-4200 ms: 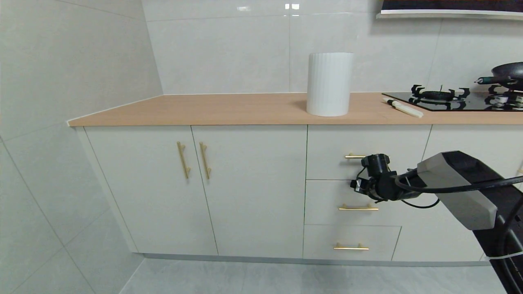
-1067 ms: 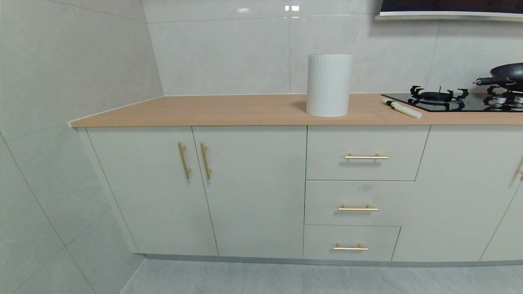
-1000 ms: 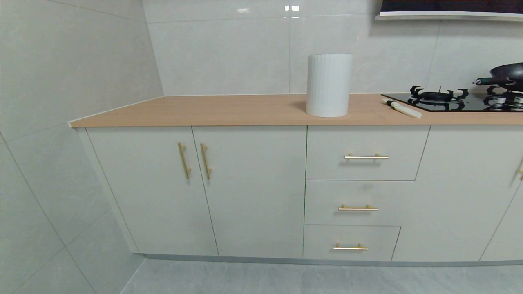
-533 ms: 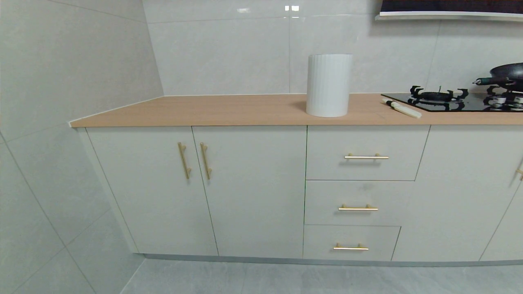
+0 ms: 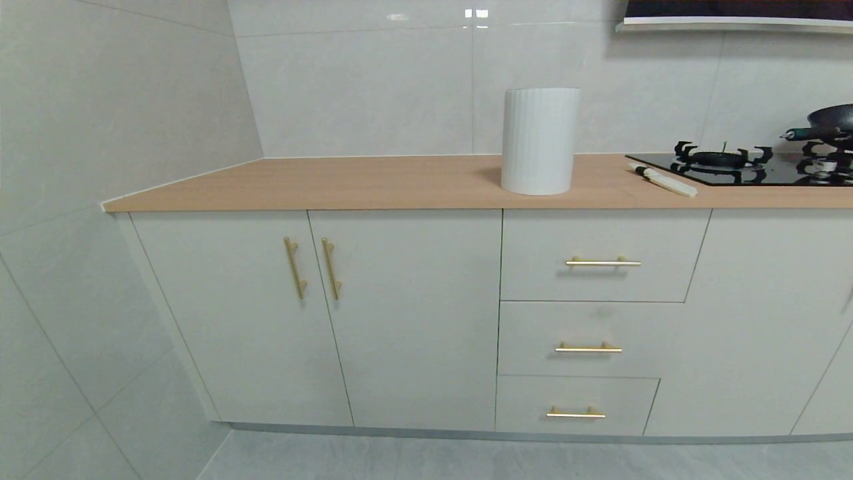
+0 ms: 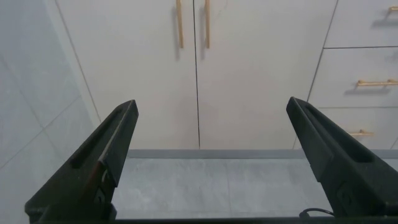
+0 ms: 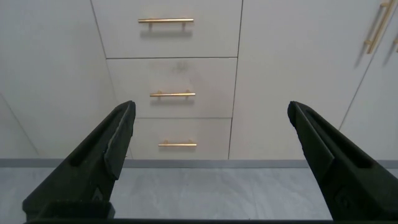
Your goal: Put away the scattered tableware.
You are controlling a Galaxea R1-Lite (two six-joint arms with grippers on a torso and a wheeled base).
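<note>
- Kitchen cabinets in pale cream run under a wooden countertop (image 5: pixel 373 180), with a tiled wall behind.
- Left gripper (image 6: pixel 211 107): jaws spread wide with nothing between them. It sits low and faces the double doors (image 6: pixel 261 74), with floor below.
- Right gripper (image 7: pixel 211 109): jaws are likewise wide apart and empty. It sits low and faces the drawer stack (image 7: pixel 174 87).
- In the head view the drawer stack is at centre right of the frame and the double doors at centre left.
- A pale utensil (image 5: pixel 666 181) with a dark tip is the one loose piece of tableware. It lies on the countertop at the upper right of the frame, just beside the near corner of the gas hob (image 5: pixel 723 160).
- Its long axis slants from upper left to lower right, with the dark end farther back.
- A white ribbed canister (image 5: pixel 538 140) stands upright left of the utensil, near it but apart.
- Judgement: the utensil lies up and to the right of the drawers, so the right arm looks nearer. It would have to rise above counter level first.
</note>
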